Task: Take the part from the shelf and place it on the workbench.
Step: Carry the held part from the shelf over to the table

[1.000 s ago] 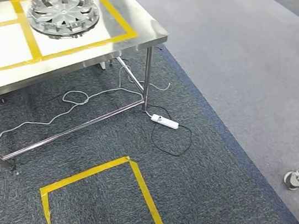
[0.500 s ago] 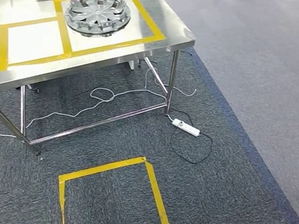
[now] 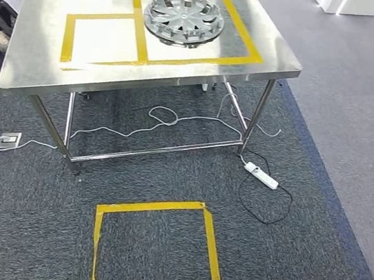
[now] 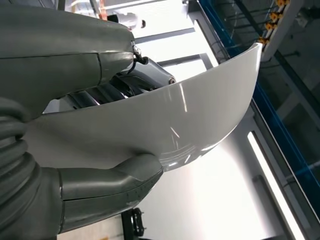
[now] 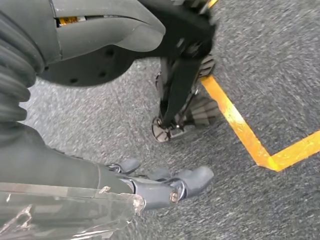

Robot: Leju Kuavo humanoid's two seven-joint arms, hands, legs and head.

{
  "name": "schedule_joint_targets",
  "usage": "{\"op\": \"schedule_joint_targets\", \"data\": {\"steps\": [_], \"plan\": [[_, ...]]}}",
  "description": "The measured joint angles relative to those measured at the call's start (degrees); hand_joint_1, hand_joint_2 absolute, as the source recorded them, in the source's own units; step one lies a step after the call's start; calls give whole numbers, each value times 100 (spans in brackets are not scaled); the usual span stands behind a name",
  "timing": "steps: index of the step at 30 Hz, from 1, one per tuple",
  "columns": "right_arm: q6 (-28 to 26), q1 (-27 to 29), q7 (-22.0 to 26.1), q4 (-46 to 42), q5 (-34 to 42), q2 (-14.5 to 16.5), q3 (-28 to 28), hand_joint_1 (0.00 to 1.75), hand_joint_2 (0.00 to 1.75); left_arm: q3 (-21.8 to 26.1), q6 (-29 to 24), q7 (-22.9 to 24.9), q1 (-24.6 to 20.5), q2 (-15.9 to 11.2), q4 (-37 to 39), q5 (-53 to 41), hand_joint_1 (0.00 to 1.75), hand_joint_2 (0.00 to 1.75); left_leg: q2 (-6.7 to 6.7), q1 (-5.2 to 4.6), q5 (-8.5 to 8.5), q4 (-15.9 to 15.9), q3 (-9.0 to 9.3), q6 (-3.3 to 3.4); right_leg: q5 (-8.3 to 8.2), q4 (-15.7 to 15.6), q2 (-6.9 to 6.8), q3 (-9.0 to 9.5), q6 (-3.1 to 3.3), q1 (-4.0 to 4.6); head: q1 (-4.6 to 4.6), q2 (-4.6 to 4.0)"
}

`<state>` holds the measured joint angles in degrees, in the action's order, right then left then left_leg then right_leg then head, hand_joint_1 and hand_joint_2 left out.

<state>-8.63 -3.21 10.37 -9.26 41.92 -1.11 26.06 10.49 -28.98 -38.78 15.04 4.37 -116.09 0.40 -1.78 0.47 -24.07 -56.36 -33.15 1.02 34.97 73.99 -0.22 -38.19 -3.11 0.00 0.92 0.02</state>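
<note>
My left hand (image 4: 86, 150) is gripping a pale curved part (image 4: 170, 120) between thumb and fingers. My right hand (image 5: 158, 187) is hanging empty over the carpet, fingers loosely apart. My view is swinging, so the workbench (image 3: 33, 56) is sliding from ten o'clock toward twelve, the wheel cover (image 3: 184, 18) riding with it. I judge I am squaring up to deliver.

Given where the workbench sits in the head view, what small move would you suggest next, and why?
Probably step forward onto the yellow floor square: the left robot hand grips the pale curved part, but the workbench lies beyond the square, out of reach.
</note>
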Motion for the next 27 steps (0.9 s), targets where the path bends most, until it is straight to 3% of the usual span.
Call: {"op": "schedule_joint_targets", "data": {"steps": [1, 2, 3, 5, 7, 9, 11, 14, 16, 18, 19, 21, 23, 25, 27], "plan": [[8, 12, -7, 1, 0, 1, 1, 0, 175, 0, 0, 1, 2, -1, 1, -1, 175, 175, -84, -1, 4, -2, 1, -1, -72, 4, 7, -19, 10, -1, -1, 0], [19, 20, -17, 1, 0, 1, 1, 0, 175, 0, 0, 2, 3, -1, 1, -1, 175, 175, -171, 1, 8, -3, 5, -4, -251, -227, 33, 75, 24, -4, 0, 0], [31, 24, -28, 2, 0, 2, 2, 0, 175, 0, 0, 3, 3, -2, 1, -2, 175, 175, -253, 5, 12, -6, 10, -13, -483, -623, 111, 253, 37, -12, -1, 0], [44, 25, -42, 2, 0, 2, 2, 0, 175, 0, -1, 3, 2, -2, 1, -3, 175, 175, -384, 0, 20, -21, -1, -51, -758, -1366, 386, 589, 54, -42, 2, 0], [51, 19, -47, 2, -1, 5, 2, 0, 175, 1, -1, 4, 3, -4, 1, -4, 175, 175, -502, 5, 49, -24, -44, -123, -775, -1605, 502, 712, 69, -48, 7, 0], [57, 9, -50, 1, -2, 22, 2, 0, 175, 2, 0, 5, 15, -10, 1, -5, 175, 175, -576, 25, 78, -19, -87, -196, -803, -1618, 362, 734, 121, -43, 7, 0], [58, 2, -53, 0, -1, 44, 2, 0, 175, 2, 0, 5, 28, -15, -1, -5, 175, 175, -475, 17, 55, -51, -114, -232, -831, -1642, 254, 741, 178, -57, 10, 0], [57, 0, -52, -1, -1, 51, 2, 0, 175, 3, 0, 5, 27, -19, -2, -5, 175, 175, -289, 1, -20, -136, -155, -246, -838, -1653, 208, 742, 207, -60, 30, 0], [56, 19, -50, 1, -2, 50, 2, 0, 175, 1, -4, 5, 12, -23, 0, -5, 175, 175, -53, 4, -392, -899, -511, -289, -833, -1655, 29, 731, 241, -48, 65, 0], [56, 33, -51, 2, -2, 51, 2, 0, 175, -3, -8, 5, 4, -26, 2, -5, 175, 175, 128, 13, -558, -1444, -741, -326, -822, -1654, -245, 725, 253, -37, 85, 0], [57, 28, -51, 2, -2, 53, 2, 0, 175, -2, -10, 5, 4, -26, 3, -5, 175, 175, 187, 13, -399, -1236, -614, -324, -814, -1653, -352, 734, 243, -37, 86, 0], [57, 19, -51, 2, -2, 54, 2, 0, 175, -3, -10, 5, -8, -27, 3, -5, 175, 175, 475, 1, -106, -483, -196, -302, -776, -1632, -485, 745, 194, -3, 95, 0], [57, 17, -51, 2, -2, 52, 2, 0, 175, -6, -9, 11, -17, -26, 4, -5, 175, 175, 629, -12, -50, -120, -15, -249, -736, -1618, -608, 759, 136, 46, 73, 0], [57, 7, -51, 2, -2, 52, 2, 0, 175, -3, -10, 17, -3, -25, 5, -5, 175, 175, 488, -9, -56, -85, -24, -175, -708, -1629, -727, 799, 83, 51, 43, 0], [65, -7, -52, 2, -2, 52, 2, 0, 175, 3, -11, 17, 4, -26, 5, -10, 175, 175, 351, 9, -39, -73, -23, -106, -571, -1474, -542, 761, 18, 23, 20, 0]]}}
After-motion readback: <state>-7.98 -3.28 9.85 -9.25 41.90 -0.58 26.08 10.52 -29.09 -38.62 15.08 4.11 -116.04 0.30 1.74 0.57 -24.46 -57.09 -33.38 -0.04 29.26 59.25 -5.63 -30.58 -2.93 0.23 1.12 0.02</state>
